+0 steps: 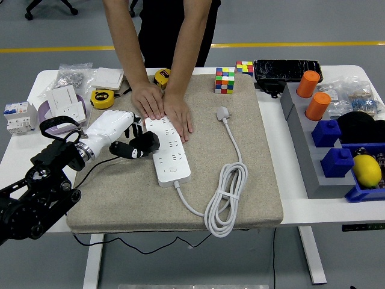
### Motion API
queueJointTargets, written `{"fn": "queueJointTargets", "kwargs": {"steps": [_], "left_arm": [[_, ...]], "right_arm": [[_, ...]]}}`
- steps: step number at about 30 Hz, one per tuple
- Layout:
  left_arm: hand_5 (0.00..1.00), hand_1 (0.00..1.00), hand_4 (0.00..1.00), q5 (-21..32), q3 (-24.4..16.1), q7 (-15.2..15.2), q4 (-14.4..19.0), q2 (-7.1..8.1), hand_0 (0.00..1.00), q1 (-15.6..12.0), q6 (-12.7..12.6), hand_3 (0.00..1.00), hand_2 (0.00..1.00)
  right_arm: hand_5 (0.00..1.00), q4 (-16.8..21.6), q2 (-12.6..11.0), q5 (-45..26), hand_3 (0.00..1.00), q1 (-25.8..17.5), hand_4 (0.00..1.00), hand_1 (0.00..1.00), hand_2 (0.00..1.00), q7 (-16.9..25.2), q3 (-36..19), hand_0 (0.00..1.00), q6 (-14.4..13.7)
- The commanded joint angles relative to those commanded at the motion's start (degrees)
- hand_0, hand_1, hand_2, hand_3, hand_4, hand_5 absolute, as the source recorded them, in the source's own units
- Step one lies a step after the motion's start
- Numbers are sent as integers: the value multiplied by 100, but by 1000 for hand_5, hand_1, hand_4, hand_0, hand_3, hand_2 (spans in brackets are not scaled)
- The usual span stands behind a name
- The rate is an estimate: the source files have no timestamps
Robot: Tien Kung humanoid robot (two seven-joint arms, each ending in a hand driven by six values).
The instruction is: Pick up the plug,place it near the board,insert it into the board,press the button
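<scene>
Lemon (367, 170) in blue bin (361, 194) (far right); left hand (129, 141) holds plug (148, 142).

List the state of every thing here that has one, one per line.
Black plug: held in left hand beside the strip, not inserted.
Power strip: flat on mat, far end pinned by a person's hands.
White plug: loose on mat, unplugged.
White cord: partly coiled.
Tape measure: closed.
</scene>
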State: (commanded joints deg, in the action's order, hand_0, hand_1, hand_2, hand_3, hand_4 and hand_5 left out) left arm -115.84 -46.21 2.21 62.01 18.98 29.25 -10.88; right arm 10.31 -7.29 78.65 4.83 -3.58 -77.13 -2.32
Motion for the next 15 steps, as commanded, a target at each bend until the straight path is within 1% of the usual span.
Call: {"fn": "queueJointTargets", "kwargs": {"steps": [7, 15], "left_arm": [[59, 369, 549, 25, 127, -14, 18, 88, 425, 73, 48, 384, 359], [59, 370, 549, 50, 221, -16, 45, 111, 426, 110, 63, 384, 359]], "right_arm": [[937, 0, -10, 15, 765, -1, 998, 719, 721, -7, -28, 800, 1], [937, 0, -14, -10, 765, 22, 998, 719, 721, 2, -10, 798, -2]]}}
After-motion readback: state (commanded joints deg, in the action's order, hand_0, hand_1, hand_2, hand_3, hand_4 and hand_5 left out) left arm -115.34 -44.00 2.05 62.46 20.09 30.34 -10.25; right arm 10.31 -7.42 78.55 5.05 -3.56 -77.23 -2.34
